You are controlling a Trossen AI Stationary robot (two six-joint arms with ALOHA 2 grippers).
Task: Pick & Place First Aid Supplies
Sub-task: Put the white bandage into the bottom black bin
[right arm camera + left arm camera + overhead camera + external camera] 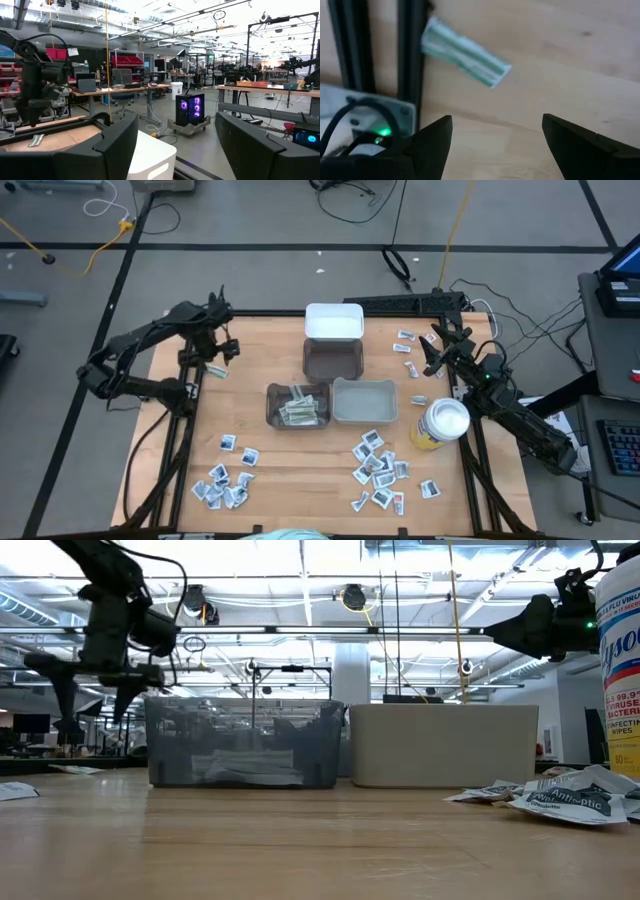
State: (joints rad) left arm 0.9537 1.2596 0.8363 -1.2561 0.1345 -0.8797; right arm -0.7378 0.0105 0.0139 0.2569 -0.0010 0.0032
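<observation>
My left gripper (pixel 222 348) hangs over the far left part of the wooden bench (pixel 270 495). Its jaws are wide apart and hold nothing. Right below it, one narrow folded banknote (pixel 465 51) lies flat on the wood, close to the black frame rail (pixel 410 55) at the bench edge.

My right gripper (pixel 432 350) waits over the far right side, jaws partly open, and empty.

In the middle sit four small plastic bins. The dark see-through bin (pixel 297 406) has a few folded banknotes in it. The pale grey bin (pixel 364 400) sits right beside it. Behind them are a dark brown bin (pixel 333 359) and a white bin (pixel 334 322).

Many small flat packets lie in two heaps near the front: one on the left (pixel 224 484) and one on the right (pixel 380 468). A few more packets (pixel 407 350) lie near my right gripper. A yellow canister with a white lid (pixel 441 425) stands at the right edge.
</observation>
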